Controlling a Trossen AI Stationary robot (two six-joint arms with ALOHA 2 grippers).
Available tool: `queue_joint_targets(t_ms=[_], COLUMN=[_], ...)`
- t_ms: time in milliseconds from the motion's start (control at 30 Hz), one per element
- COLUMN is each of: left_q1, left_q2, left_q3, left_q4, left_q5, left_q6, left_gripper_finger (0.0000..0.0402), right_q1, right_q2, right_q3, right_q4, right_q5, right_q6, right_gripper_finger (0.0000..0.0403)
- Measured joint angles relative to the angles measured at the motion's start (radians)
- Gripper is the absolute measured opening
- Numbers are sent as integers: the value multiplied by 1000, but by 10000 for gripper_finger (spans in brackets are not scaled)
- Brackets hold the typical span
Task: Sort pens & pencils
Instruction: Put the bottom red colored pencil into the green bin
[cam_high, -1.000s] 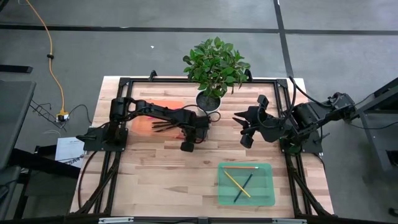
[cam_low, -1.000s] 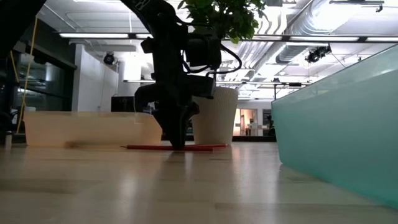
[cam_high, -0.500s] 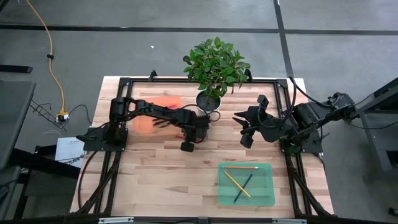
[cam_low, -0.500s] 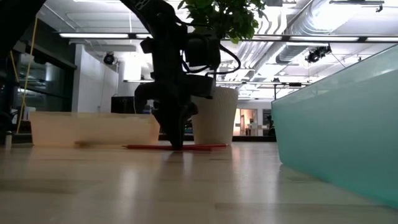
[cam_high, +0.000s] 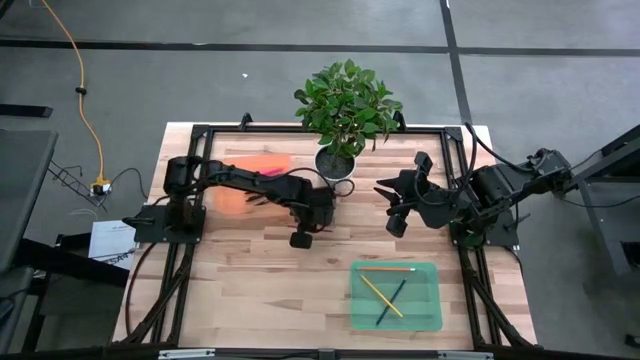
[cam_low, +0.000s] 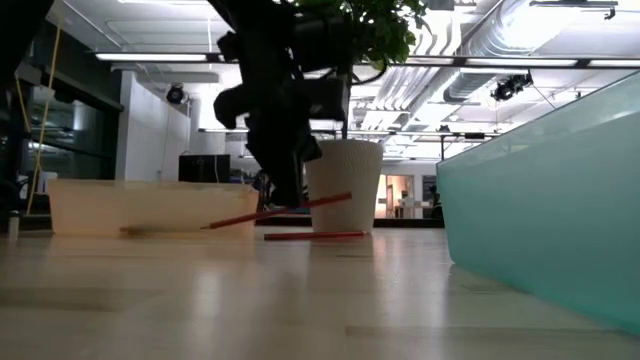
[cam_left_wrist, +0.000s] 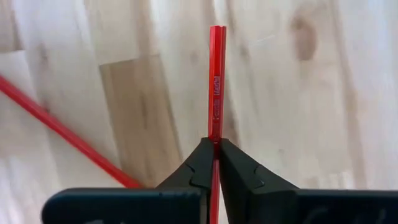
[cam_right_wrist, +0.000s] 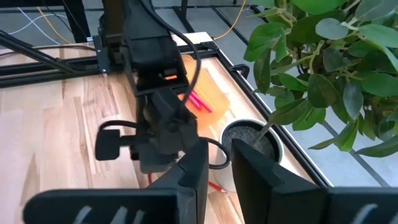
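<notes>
**Lifting a red pencil: left grip closed, one end off the table**

Orange tray (cam_high: 240, 185) sat to the left of the left gripper (cam_left_wrist: 214, 149), holding the pink pens (cam_right_wrist: 198, 101) and a few dark sticks. Left gripper was near table centre, just in front of the potted plant (cam_high: 345, 110). A second ago its fingers straddled a red stick lying flat; half a second ago same, fingers narrower. Now the jaws were pinched tight on the red pencil (cam_left_wrist: 215, 102), which stuck straight out ahead of the fingertips. In the low view that pencil (cam_low: 280, 211) was tilted, clear of the wood, the gripper higher than before. So the grasp took and the lift had begun.

A second red pencil (cam_low: 314, 236) lay flat on the table just below and beside the gripper, apart from it.

My read: next is carrying it to the green tray (cam_high: 395, 296), off to the gripper's right and toward the table's front edge, where yellow and orange-tan pencils plus one dark stick already lay. Grip looked off-centre along the pencil, so it could swing or slip in transit.

Right gripper (cam_high: 392, 208) waited further right, beyond the plant, jaws partly apart, holding nothing.
</notes>
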Motion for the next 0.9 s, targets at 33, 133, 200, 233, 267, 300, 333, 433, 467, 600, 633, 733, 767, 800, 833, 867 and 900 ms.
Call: queue_joint_targets(t_ms=[33,133,200,233,267,300,333,433,467,600,633,733,767,800,833,867,900], left_q1=[-5,-24,-35,-39,-43,-44,-50,-56,-61,-70,-76,-87,-93,-95,-96,-99,-104], left_q2=[-7,-32,-48,-55,-63,-71,-78,-102,-112,-154,-165,-201,-214,-228,-243,-258,-273], left_q3=[0,1,1,1,1,1,1,2,2,3,3,3,3,3,3,3,3], left_q4=[-1,7,16,20,26,30,32,55,60,74,76,79,83,84,91,107,118], left_q5=[0,-1,-4,-5,-6,-6,-6,-7,-6,-9,-11,-28,-31,-37,-42,-42,-49], left_q6=[-4,-7,-15,-24,-33,-37,-43,-59,-63,-83,-85,-90,-97,-103,-107,-110,-116], left_gripper_finger=[7,2,2,3,4,4,4,2,1,2,2,1,1,1,1,2,2], right_q1=[0,0,0,0,0,0,0,0,1,4,7,10,10,10,10,10,10], right_q2=[0,0,0,0,0,0,-1,-3,-5,-14,-17,-21,-21,-22,-23,-24,-25], right_q3=[0,0,0,0,0,0,0,0,0,0,0,0,0,0,0,0,0], right_q4=[0,10,17,20,22,22,22,22,23,23,22,23,23,23,23,23,27], right_q5=[0,0,0,0,0,0,0,0,0,0,0,0,-2,-9,-17,-21,-21], right_q6=[0,0,-6,-6,-7,-7,-8,-7,-4,3,3,10,11,13,17,18,18], right_gripper_finger=[62,62,62,62,62,62,62,62,62,62,62,62,62,62,62,62,62])
